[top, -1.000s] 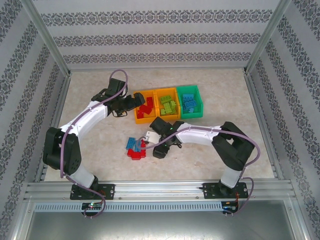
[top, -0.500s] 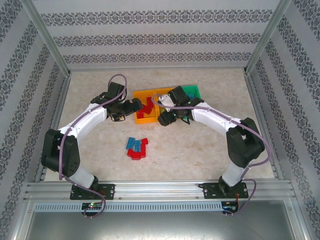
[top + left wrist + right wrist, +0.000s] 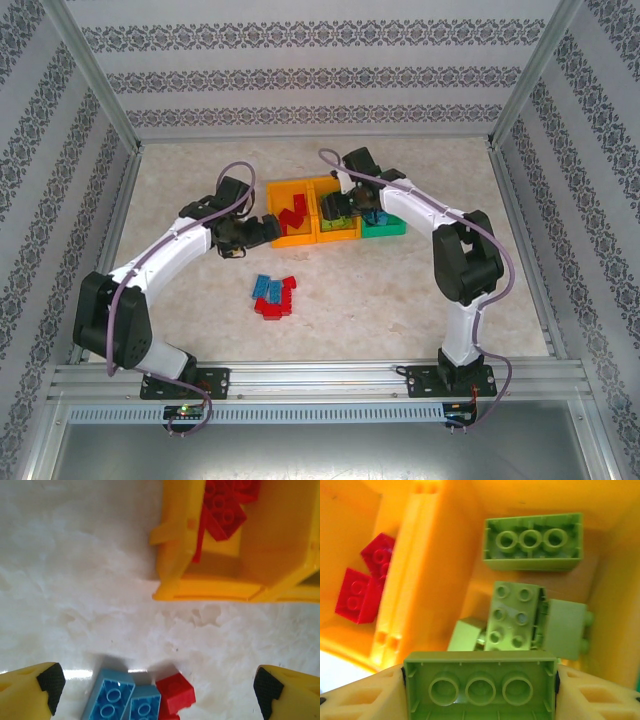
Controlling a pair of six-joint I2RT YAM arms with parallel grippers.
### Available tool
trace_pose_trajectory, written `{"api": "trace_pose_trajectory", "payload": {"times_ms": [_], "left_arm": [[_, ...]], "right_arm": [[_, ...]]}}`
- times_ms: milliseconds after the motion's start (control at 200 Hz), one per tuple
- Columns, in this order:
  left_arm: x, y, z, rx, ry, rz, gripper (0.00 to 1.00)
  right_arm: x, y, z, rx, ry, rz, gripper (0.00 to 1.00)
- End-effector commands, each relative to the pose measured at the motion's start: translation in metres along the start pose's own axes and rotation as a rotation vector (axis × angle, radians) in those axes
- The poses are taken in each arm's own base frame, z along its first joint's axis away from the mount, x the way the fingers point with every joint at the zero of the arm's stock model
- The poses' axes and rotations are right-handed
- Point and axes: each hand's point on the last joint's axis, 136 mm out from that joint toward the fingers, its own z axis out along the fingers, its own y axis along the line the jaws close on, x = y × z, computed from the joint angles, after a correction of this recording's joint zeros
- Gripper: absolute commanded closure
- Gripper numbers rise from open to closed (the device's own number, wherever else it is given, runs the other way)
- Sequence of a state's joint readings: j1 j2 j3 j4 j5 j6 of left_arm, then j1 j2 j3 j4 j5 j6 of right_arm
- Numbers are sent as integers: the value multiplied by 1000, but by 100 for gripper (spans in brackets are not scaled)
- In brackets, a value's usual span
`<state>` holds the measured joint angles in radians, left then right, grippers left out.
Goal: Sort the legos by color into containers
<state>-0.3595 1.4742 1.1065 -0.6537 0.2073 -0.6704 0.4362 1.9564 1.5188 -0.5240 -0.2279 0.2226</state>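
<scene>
Green lego (image 3: 480, 680): clamped in R gripper (image 3: 480, 695), jaws part open. Arm has swung from blue/red bricks (image 3: 273, 295) to above middle orange bin (image 3: 440, 580), which holds other greens (image 3: 532, 542); release looks next. L gripper (image 3: 160, 687): wide open, empty, near those bricks.

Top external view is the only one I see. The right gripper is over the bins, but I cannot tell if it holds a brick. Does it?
Observer: Yes. The right gripper is shut on a light green brick, its hollow underside toward the wrist camera.
Operator: Which bin is below it?
Observer: The middle orange bin, holding other green bricks; red bricks lie in the left orange bin.
Operator: And the other arm?
Observer: The left gripper is open and empty, over the table near the loose blue bricks.
</scene>
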Motion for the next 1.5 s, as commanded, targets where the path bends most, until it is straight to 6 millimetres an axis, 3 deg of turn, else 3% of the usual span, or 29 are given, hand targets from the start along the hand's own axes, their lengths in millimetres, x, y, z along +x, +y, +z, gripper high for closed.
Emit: {"api": "trace_pose_trajectory", "payload": {"times_ms": [0, 295, 515, 734, 959, 1184, 1494], "left_arm": [[24, 2, -4, -39, 49, 84, 4], [62, -39, 23, -27, 184, 198, 10], [84, -40, 46, -86, 325, 142, 17], [98, -56, 52, -68, 394, 109, 30], [117, -44, 57, -149, 476, 78, 34], [112, -42, 46, -178, 437, 89, 33], [116, -34, 54, -229, 452, 89, 32]], "right_arm": [[-9, -8, -2, 20, 4, 111, 42], [-12, -17, 1, 61, 22, 184, 29], [-13, -16, 1, 53, 19, 206, 18], [-19, -11, -6, 35, -9, 213, 12], [-26, -9, -22, 21, -49, 227, 11], [-35, -5, -42, 11, -103, 216, 10], [-30, -11, -48, 24, -110, 228, 10]]}}
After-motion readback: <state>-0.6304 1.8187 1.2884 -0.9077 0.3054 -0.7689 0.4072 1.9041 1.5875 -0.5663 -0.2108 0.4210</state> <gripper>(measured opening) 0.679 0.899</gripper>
